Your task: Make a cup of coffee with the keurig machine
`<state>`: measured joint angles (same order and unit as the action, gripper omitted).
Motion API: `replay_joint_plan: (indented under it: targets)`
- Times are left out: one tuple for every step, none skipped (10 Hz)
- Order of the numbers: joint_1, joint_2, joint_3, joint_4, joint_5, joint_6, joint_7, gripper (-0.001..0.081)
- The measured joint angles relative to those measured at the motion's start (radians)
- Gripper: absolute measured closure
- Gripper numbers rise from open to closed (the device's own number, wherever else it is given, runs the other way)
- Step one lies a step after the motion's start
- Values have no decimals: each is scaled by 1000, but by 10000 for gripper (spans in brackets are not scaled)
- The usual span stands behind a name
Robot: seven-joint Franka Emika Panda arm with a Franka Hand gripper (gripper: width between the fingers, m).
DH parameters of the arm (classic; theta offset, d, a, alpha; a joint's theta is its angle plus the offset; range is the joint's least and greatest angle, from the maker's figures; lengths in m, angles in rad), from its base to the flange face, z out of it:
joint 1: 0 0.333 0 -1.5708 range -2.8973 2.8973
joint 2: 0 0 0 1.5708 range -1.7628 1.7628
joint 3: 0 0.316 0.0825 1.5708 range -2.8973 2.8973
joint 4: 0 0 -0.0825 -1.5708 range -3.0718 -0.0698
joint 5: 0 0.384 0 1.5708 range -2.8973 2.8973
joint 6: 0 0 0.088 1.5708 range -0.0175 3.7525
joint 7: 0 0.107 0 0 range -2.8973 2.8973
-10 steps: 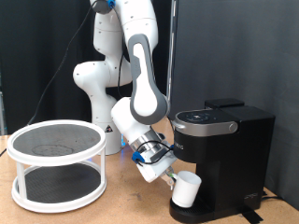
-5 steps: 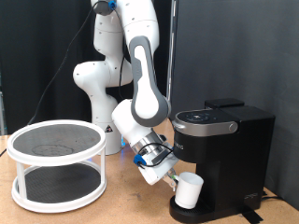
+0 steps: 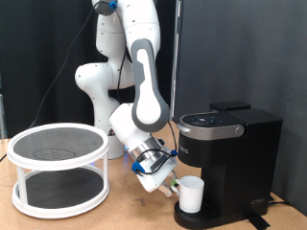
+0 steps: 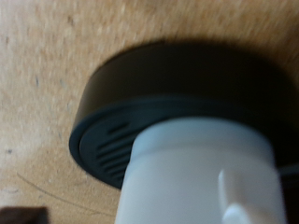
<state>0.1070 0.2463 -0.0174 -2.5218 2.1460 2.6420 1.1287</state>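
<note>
Exterior view has the cup (image 3: pixel 191 195) standing upright on the drip tray (image 3: pixel 216 219) of the keurig (image 3: pixel 227 158), under its overhanging head, with the gripper (image 3: pixel 167 182) just beside it on the exterior view's left; the jaws are partly spread. Wrist view, blurred, shows the cup (image 4: pixel 201 179) on the round black tray (image 4: pixel 131 103), with wooden table (image 4: pixel 47 56) around it.

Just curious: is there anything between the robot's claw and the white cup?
Nothing shows. In the exterior view the gripper is right at the cup standing on the keurig machine tray.
</note>
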Motion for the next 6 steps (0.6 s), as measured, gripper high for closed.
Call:
replay_joint_plan:
  targets:
    - [-13, -7, -2, -18, -15, -9, 2, 267]
    - [-25, -17, -4, -34, -34, -12, 8, 143]
    - [-37, -28, -5, -50, -63, -14, 35, 143]
    - [-50, -44, -6, -67, -103, -28, 73, 86]
    - [-67, -75, -8, -94, -147, -55, 116, 72]
    - [-67, -72, -7, -92, -142, -48, 105, 72]
